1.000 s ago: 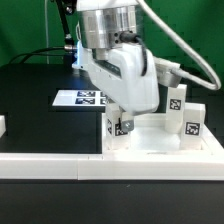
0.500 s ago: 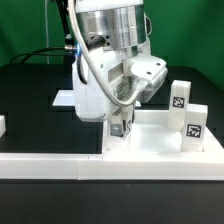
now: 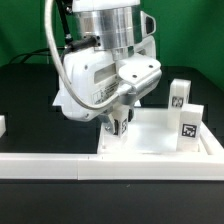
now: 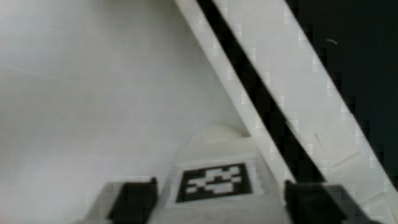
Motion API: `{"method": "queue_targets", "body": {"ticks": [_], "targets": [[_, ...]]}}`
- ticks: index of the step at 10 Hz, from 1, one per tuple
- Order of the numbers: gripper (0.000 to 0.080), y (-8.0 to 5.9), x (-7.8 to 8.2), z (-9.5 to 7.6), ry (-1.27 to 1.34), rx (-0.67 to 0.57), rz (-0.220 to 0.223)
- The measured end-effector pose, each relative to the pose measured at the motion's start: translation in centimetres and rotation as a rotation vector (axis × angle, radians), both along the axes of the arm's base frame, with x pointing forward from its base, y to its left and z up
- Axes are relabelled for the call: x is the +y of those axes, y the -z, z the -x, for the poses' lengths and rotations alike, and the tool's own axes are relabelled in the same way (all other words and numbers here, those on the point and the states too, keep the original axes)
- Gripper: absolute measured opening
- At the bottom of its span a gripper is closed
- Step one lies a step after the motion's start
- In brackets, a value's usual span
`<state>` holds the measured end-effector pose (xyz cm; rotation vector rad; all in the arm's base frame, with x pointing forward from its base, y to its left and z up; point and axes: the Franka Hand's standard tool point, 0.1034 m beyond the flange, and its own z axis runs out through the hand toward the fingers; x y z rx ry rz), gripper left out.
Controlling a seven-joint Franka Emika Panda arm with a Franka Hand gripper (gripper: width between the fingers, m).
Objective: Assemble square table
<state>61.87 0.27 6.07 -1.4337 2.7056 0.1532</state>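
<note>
The square table top (image 3: 160,150) is a white tray with a raised rim, lying against the front rail. A white tagged leg (image 3: 121,127) stands upright at its near corner on the exterior view's left. My gripper (image 3: 120,129) comes straight down over that leg. In the wrist view the leg (image 4: 217,180) fills the space between my two black fingers (image 4: 134,203), which are just opening from its sides, so my gripper (image 4: 226,205) is letting go of it. Two more tagged legs (image 3: 177,97) (image 3: 187,125) stand upright along the top's side on the exterior view's right.
A long white border rail (image 3: 50,165) runs along the table's front edge. The marker board (image 3: 57,100) lies behind my arm, mostly hidden. A small white part (image 3: 2,125) shows at the exterior view's left edge. Black tabletop lies beyond.
My wrist has turned about its vertical axis over the leg, swinging the hand's body toward the exterior view's left and covering the marker board. The leg stays at the same corner.
</note>
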Motion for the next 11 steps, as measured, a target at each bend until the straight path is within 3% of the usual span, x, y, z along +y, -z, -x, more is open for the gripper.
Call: {"method": "queue_targets", "body": {"ticks": [1, 2, 3, 7, 11], "targets": [[0.0505, 0.0, 0.0, 0.0, 0.000, 0.000, 0.000], [0.0505, 0.0, 0.0, 0.0, 0.000, 0.000, 0.000], [0.0618, -0.2, 0.2, 0.0, -0.010, -0.003, -0.001], [0.0648, -5.4, 2.4, 1.0, -0.062, -0.059, -0.045], [0.0648, -4.6, 2.3, 1.2, -0.063, -0.048, -0.040]]}}
